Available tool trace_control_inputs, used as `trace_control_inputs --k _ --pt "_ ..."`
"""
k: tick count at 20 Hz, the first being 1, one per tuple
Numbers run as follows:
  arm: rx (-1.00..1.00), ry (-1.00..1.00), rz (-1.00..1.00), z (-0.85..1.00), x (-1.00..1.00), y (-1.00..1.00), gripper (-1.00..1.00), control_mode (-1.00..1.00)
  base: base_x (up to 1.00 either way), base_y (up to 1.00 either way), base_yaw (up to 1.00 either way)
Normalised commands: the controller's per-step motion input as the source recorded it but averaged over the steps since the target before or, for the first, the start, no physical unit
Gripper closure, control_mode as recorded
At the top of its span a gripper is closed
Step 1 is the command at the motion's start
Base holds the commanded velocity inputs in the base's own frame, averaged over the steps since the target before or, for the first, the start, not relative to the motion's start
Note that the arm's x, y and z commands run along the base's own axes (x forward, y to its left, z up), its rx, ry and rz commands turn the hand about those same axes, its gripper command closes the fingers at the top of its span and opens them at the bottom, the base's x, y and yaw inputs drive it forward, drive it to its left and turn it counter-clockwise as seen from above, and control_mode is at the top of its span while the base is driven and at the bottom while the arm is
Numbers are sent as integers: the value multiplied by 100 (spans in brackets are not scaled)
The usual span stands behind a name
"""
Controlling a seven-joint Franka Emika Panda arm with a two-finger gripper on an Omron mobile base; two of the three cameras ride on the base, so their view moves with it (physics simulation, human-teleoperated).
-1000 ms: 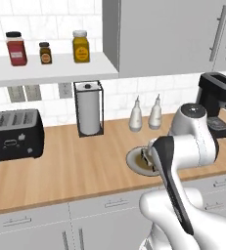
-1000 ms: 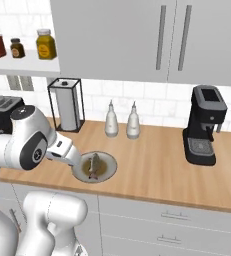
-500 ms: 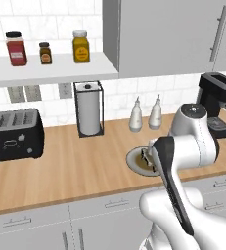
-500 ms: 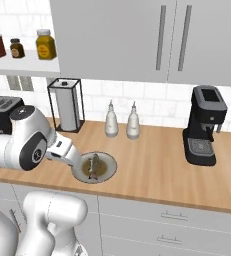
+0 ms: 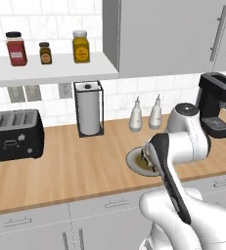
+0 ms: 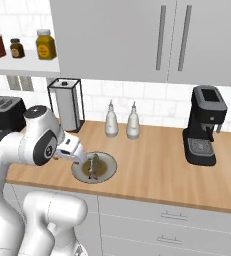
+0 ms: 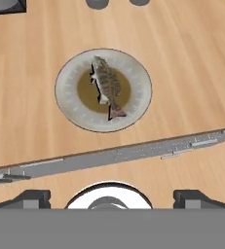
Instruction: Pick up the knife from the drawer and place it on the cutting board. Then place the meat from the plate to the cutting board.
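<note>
Where the wooden bench (image 5: pixel 75 166) nears its front edge, one pale plate (image 7: pixel 70 87) carries the meat (image 7: pixel 107 85). Claw (image 7: pixel 111 197) hovers in front of it, tips spread wide apart, holding nothing.

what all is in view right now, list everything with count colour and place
plate: 1, pale grey, counter front, ahead of the hand
meat: 1, brownish, on the plate
toaster: 1, black, counter left
paper towel holder: 1, black frame with white roll, by the wall
bottles: 2, pale grey, by the wall
coffee machine: 1, black, counter right
jars: 3, red, brown, yellow, on the shelf
gripper: 1, dark fingertips, apart, in front of the plate
</note>
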Motion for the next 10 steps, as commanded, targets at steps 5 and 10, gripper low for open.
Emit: trace_control_inputs --k 5,10 --pt "12 33 12 -45 73 -48 -100 -100 0 0 0" --pt "0 15 1 -59 44 -4 -100 -100 0 0 0"
